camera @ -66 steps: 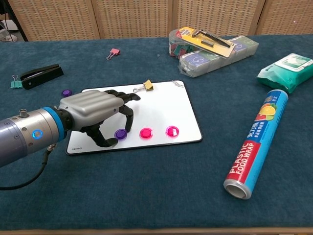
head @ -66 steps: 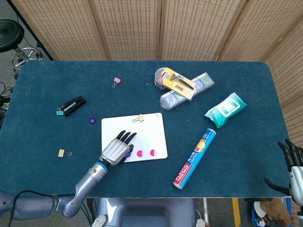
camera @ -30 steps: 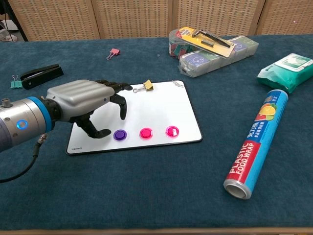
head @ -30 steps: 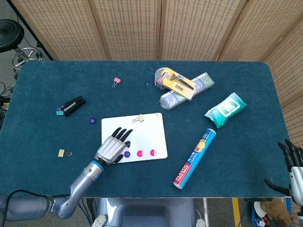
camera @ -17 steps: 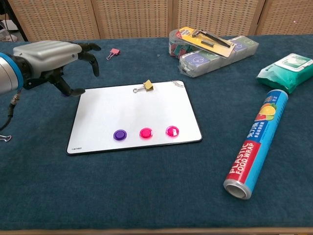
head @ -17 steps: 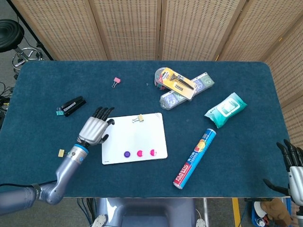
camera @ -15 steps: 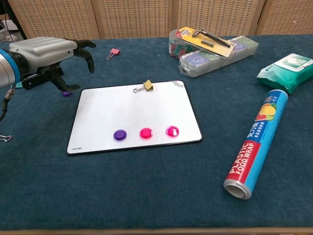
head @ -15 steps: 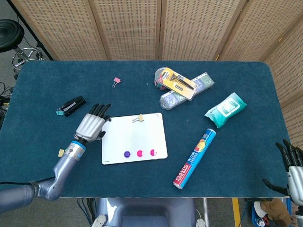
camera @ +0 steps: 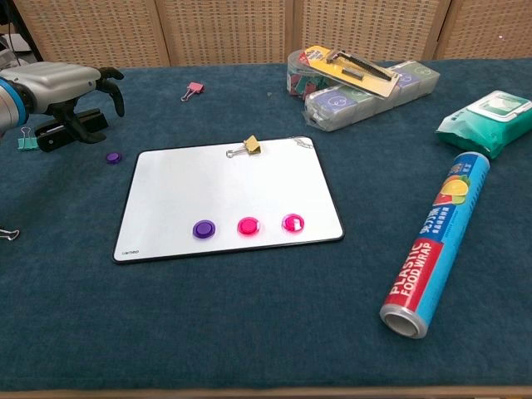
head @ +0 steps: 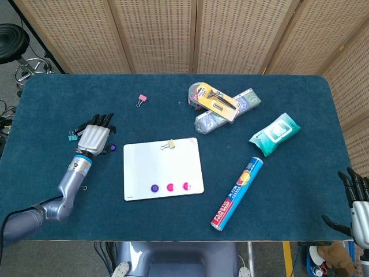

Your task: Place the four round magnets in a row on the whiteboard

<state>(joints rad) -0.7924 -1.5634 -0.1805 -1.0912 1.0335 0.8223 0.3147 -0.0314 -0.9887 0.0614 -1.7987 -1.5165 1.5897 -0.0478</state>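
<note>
Head view. Whiteboard (head: 162,168) flat on the blue surface (head: 277,190), carrying three magnets in a row along its near edge: purple magnet (head: 154,187), then two pink magnets (head: 170,187) and (head: 185,186). Fourth magnet (head: 112,147), small and purple, off the board on the cloth, just left of the board's far-left corner. Left hand (head: 94,139) just beside that magnet, fingers spread and holding nothing; touching it or not, hard to say from above. Right hand (head: 357,199) at the frame's lower right edge, well away from the work, fingers apart, idle.

Chest view. Left hand (camera: 62,87) low over the surface at far left, fingers loosely curved, apart and empty, near a black stapler (camera: 65,130). Fourth magnet (camera: 113,157) apart from the fingertips, nearer the camera than the hand. Three board magnets at (camera: 204,229), (camera: 248,225) and (camera: 292,222), evenly spaced. Right hand absent here.

Step in hand, probably: reaching for the last magnet. Next move: lowering thumb and a finger around the small disc, pinching without flicking it away, then setting it in line with the row.

Legible writing: "PLASTIC FOOD WRAP" on the red and blue tube (camera: 435,242). Print on the green wipes pack (camera: 488,121) and the blister packs (camera: 362,83) too small to read.
</note>
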